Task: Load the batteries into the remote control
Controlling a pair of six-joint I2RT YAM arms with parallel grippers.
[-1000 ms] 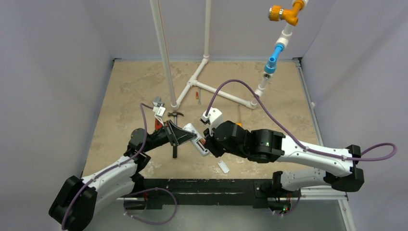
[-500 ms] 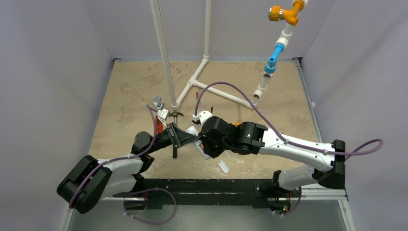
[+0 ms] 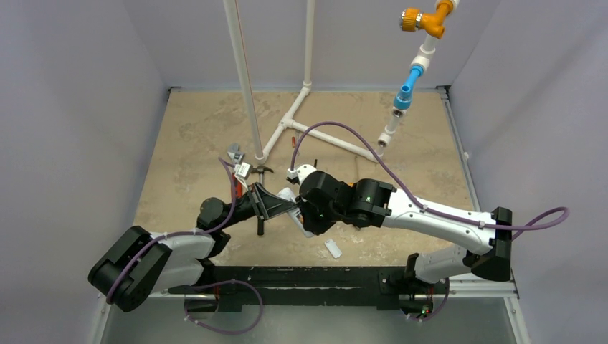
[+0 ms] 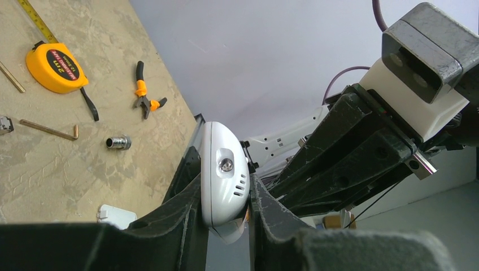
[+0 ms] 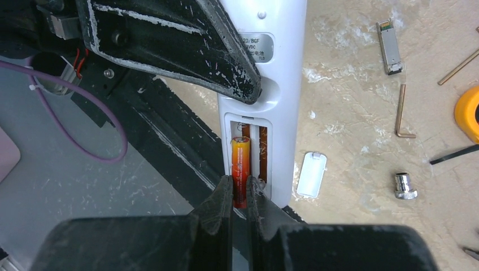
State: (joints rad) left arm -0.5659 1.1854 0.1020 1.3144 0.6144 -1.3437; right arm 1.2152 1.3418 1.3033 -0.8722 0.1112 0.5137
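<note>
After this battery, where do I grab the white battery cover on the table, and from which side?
Pinch the battery cover across its two long edges, coming straight down from above. It lies flat and thin on the table, so only its narrow width fits between fingers.

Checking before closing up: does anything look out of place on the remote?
Nothing looks damaged. The battery cover lies loose on the table, apart from the remote control, whose compartment is open. The right gripper presses on the end of an orange battery lying in one slot, not clearly seated.
</note>
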